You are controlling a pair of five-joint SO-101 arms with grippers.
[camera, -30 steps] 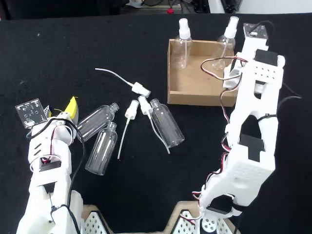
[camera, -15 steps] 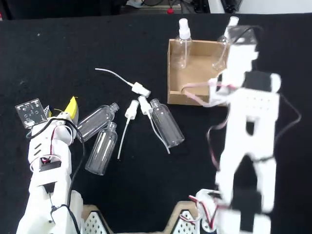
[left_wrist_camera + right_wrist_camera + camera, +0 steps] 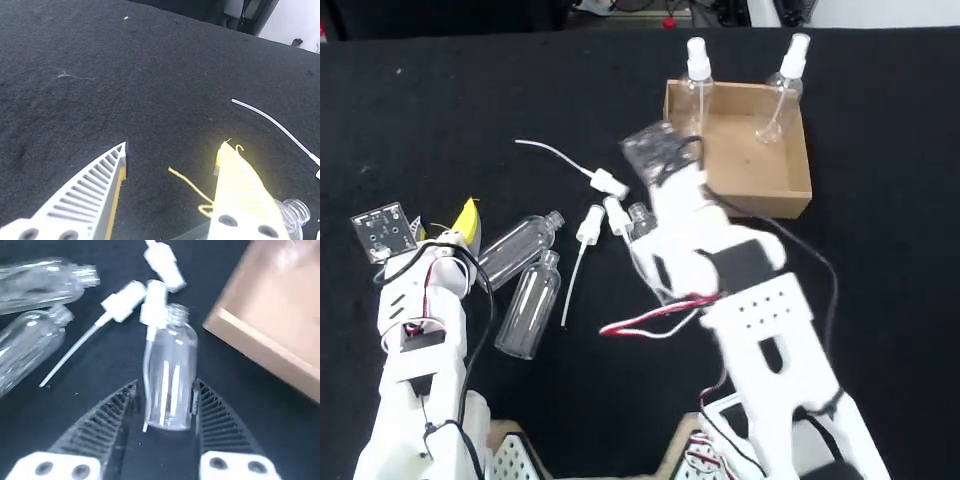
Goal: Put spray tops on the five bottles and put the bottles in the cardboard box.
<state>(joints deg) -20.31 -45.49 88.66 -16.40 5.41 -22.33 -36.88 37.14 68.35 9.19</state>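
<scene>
My right gripper (image 3: 166, 384) is open, its black fingers on either side of a clear uncapped bottle (image 3: 168, 381) lying on the black table. Three loose spray tops (image 3: 152, 302) lie by the bottle's neck. In the high view the right arm (image 3: 705, 245) covers that bottle, leaving its neck (image 3: 638, 211) showing. Two more uncapped bottles (image 3: 520, 250) (image 3: 530, 305) lie to the left. The cardboard box (image 3: 790, 190) holds two upright bottles with spray tops (image 3: 695, 90) (image 3: 780, 95). My left gripper (image 3: 173, 146) is open over bare table beside the left bottles.
A spray top (image 3: 610, 183) with a long thin tube (image 3: 270, 122) lies between the left bottles and the box. Another (image 3: 590, 225) lies just below it. The table's far left and near right are bare black cloth.
The right arm swung from over the box at the right, leftward and down to the bottle in the middle. The left arm stayed still.
</scene>
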